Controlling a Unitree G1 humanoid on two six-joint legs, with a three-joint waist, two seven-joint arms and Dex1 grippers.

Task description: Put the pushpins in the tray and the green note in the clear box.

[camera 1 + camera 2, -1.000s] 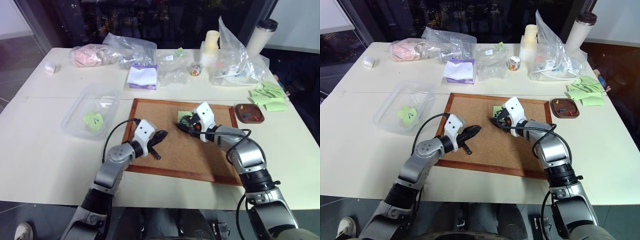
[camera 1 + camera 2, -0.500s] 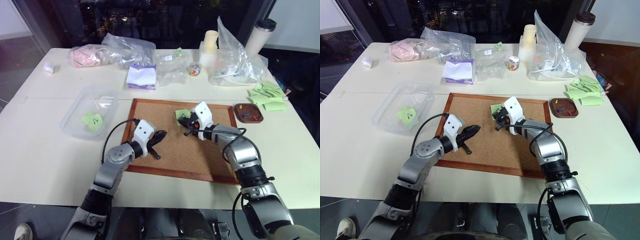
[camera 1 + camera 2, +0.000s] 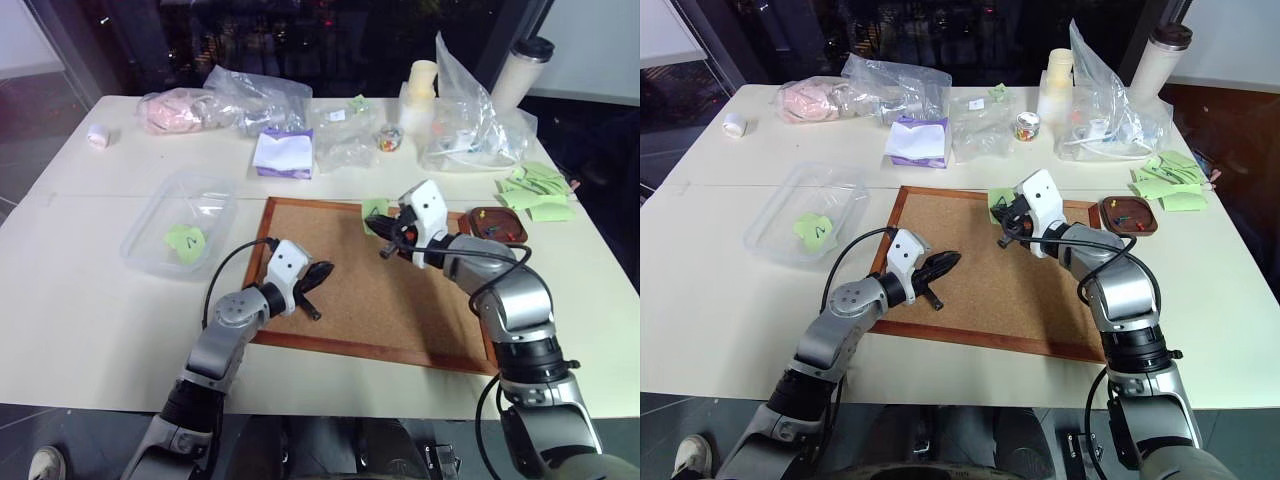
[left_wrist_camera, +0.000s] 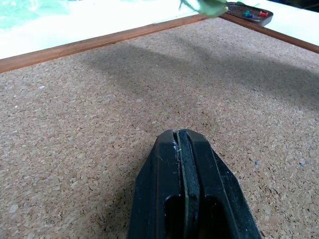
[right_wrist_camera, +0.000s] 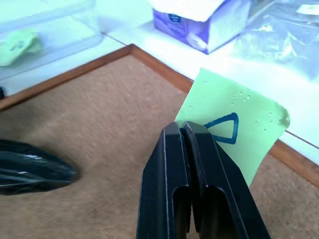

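Right tool lifts a green note off the cork board

The right tool [image 3: 1006, 226] has clamped shut on a green note [image 5: 234, 124] marked with a blue triangle; a second ago it sat half-open, low on the cork board [image 3: 980, 290], and now it is raised with the note near the board's upper edge, centre of the frame. The note is free, so what looks left is the carry to the clear box [image 3: 810, 210] at middle left on the worktop [image 3: 720, 300], where another green note [image 3: 812, 229] already lies. The left tool [image 3: 945, 262] has not moved: fingers pressed together, empty, just over the board's left part. The tray [image 3: 1128, 215], right of the board, holds red and blue pushpins [image 3: 1124, 219].
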